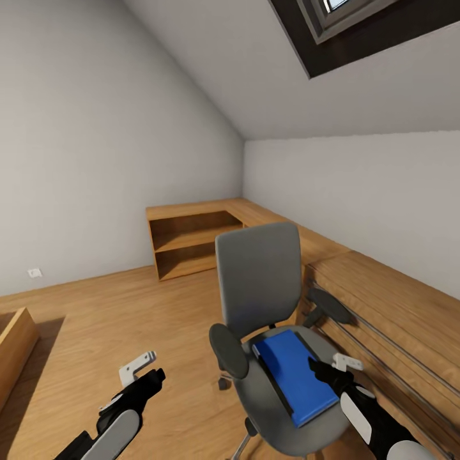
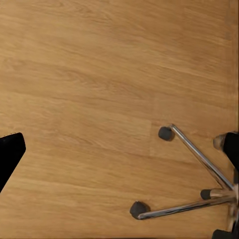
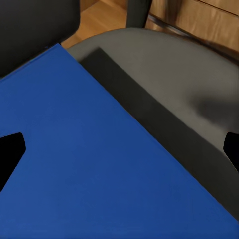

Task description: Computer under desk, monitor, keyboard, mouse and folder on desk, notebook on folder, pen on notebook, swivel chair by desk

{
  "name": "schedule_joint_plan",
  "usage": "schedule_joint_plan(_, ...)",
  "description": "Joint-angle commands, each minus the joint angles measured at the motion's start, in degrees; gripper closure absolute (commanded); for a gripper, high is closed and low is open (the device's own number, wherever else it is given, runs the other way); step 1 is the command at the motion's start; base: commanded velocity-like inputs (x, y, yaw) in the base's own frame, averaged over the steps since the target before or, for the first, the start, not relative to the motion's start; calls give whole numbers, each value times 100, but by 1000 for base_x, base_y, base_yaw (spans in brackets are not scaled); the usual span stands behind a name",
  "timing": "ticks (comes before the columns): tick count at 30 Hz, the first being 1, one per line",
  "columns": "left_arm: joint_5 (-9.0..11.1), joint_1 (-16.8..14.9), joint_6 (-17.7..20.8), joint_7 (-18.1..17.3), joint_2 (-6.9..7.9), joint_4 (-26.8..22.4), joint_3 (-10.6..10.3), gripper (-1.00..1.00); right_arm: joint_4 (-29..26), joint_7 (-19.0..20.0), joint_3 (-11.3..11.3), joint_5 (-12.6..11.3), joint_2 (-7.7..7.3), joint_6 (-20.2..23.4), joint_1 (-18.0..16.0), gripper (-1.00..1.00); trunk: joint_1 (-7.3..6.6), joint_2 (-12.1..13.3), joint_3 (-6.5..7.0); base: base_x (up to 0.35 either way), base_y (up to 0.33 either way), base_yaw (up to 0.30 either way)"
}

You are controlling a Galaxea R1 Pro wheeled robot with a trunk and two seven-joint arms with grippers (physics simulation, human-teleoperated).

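Note:
The grey swivel chair (image 1: 259,281) stands on the wood floor in front of me, its back toward the far corner. On its seat lies the blue folder (image 1: 291,374), flat, with a black edge. My right gripper (image 1: 324,372) hangs open just above the folder's right side; in the right wrist view the folder (image 3: 89,164) and grey seat (image 3: 179,84) spread between its fingertips (image 3: 10,152). To the left of the chair, my left gripper (image 1: 151,378) is open over bare floor, and the left wrist view catches the chair's chrome base (image 2: 199,159) and castors.
A low light-wood shelf unit (image 1: 191,239) fills the far corner. A wooden drawer bank (image 1: 383,300) runs along the right wall, close to the chair's right armrest (image 1: 329,306). A wooden box edge (image 1: 13,345) sits at the left. Open floor lies between.

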Motion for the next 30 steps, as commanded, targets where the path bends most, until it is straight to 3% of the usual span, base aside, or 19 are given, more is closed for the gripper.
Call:
schedule_joint_plan(1, 95, -6, 49, 33, 77, -108, -12, -100, -3, -2, 33, -52, -7, 1, -4, -100, 22, -45, -25, 0, 0, 0)
schedule_joint_plan(6, 518, -6, 57, 32, 392, -372, -33, -100, -4, -2, 32, -52, -8, 1, -4, -100, 132, -245, -114, 0, 0, 0)
schedule_joint_plan(8, 696, -6, 59, 32, 482, -431, -34, -100, -4, 1, 32, -52, -9, 1, -4, -100, 132, -245, -114, 0, 0, 0)
schedule_joint_plan(11, 791, -6, 60, 33, 528, -461, -39, -100, -4, 13, 26, -54, -9, -7, -4, -100, 132, -245, -114, 0, 0, 0)
schedule_joint_plan(16, 856, -6, 64, 41, 555, -479, -94, -100, -35, 24, -47, -87, -11, -23, -4, -100, 132, -245, -114, 0, 0, 0)
schedule_joint_plan(21, 853, -6, 43, 47, 565, -482, -346, -100, -292, 25, -264, -127, -2, -27, -4, -100, 132, -245, -114, 0, 0, 0)
schedule_joint_plan(25, 838, -6, 26, 62, 437, -378, -474, -100, -355, -52, -285, -65, 34, 90, -3, -100, 132, -245, -114, 0, 0, 0)
schedule_joint_plan(30, 842, -6, 30, 60, 392, -428, -554, -100, -317, -28, -269, -63, 59, 23, -8, -100, 198, -365, -168, 0, 0, 0)
